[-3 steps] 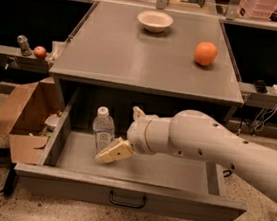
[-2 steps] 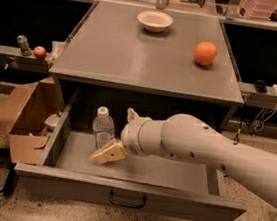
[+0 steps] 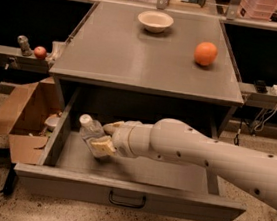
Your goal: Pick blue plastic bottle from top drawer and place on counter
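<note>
The blue plastic bottle (image 3: 91, 131), clear with a white cap, stands tilted in the left part of the open top drawer (image 3: 128, 194). My gripper (image 3: 106, 137) reaches into the drawer from the right, with one tan finger behind the bottle and one in front of it. The fingers are closing around the bottle's body, which still rests on the drawer floor. The grey counter (image 3: 135, 56) is the cabinet top directly above the drawer.
A white bowl (image 3: 155, 20) and an orange (image 3: 206, 54) sit on the counter's far half. An open cardboard box (image 3: 21, 118) stands on the floor left of the drawer. A side shelf (image 3: 14, 57) at the left holds a small red ball.
My gripper has moved left and further in across the drawer, and its fingers have narrowed around the bottle. The bottle has tipped and shifted slightly left.
</note>
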Robot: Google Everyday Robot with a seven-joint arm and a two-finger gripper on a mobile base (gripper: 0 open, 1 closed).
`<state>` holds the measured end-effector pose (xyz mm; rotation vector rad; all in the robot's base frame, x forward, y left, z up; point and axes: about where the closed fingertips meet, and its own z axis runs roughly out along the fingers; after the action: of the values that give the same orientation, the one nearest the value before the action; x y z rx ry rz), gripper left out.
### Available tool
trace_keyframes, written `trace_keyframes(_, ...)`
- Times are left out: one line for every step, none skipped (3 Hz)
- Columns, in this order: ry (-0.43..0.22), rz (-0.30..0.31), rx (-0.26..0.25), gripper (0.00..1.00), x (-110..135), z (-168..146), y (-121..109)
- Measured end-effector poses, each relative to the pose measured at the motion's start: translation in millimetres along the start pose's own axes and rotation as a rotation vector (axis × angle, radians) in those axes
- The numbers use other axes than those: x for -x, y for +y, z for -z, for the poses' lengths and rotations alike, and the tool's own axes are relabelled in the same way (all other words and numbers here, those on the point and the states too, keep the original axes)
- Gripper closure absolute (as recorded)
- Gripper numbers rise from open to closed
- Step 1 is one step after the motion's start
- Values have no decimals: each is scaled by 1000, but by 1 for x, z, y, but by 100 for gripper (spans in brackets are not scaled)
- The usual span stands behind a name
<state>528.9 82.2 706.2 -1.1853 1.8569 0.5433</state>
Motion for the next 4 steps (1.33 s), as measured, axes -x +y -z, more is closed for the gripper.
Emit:
trace_keyframes(-19, -8, 17, 71, 1, -14, 2)
trace_keyframes(-64, 0, 53, 94, 14, -30, 6)
trace_keyframes(-98, 0, 67, 100, 21, -34, 7)
trace_keyframes(-118, -8, 65, 100, 23, -33, 6)
